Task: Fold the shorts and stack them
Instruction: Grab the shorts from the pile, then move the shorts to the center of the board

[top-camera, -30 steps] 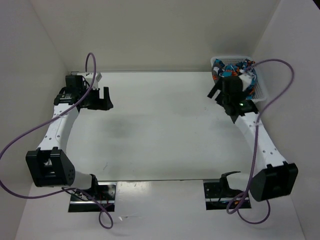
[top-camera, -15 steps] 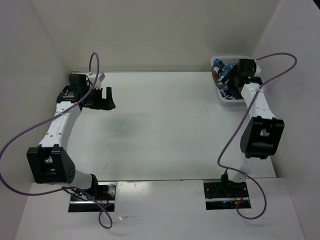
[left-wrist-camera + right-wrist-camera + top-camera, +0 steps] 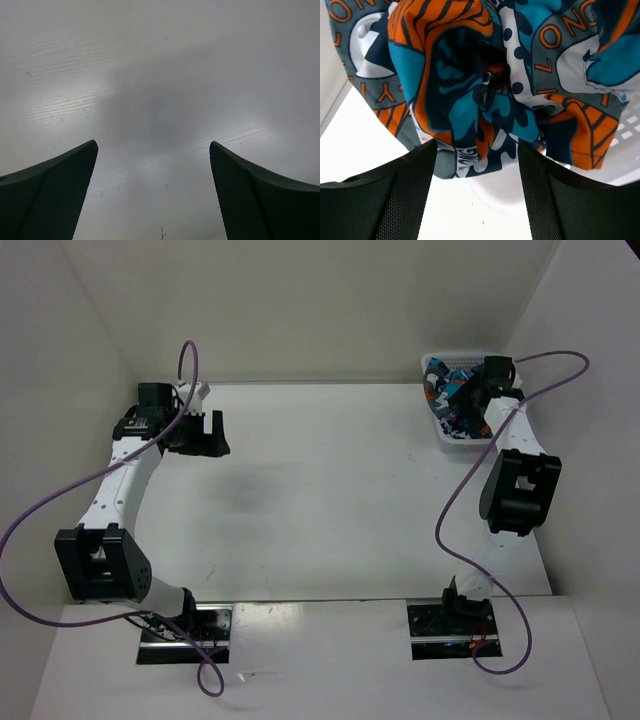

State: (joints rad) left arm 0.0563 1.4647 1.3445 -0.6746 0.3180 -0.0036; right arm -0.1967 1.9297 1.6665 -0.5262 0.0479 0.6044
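Observation:
The shorts (image 3: pixel 452 392) lie crumpled in a white mesh basket (image 3: pixel 455 440) at the far right corner of the table. In the right wrist view the shorts (image 3: pixel 465 75) fill the upper frame as a bunched teal, orange and grey print. My right gripper (image 3: pixel 476 142) is pushed into the bunch, one finger on each side of a hanging fold, jaws open with a gap still showing. From above, the right gripper (image 3: pixel 464 400) sits over the basket. My left gripper (image 3: pixel 212 436) hovers at the far left of the table, and in its wrist view the left gripper (image 3: pixel 153 145) is wide open over bare tabletop.
The basket's white rim (image 3: pixel 507 192) and mesh wall (image 3: pixel 630 125) show under the fabric. White walls enclose the table on the left, back and right. Purple cables loop off both arms. The arm bases (image 3: pixel 450 625) are at the near edge.
The right arm has stretched out to the basket and lowered its gripper into the shorts, and its jaws have narrowed around a fold. The left arm has barely shifted.

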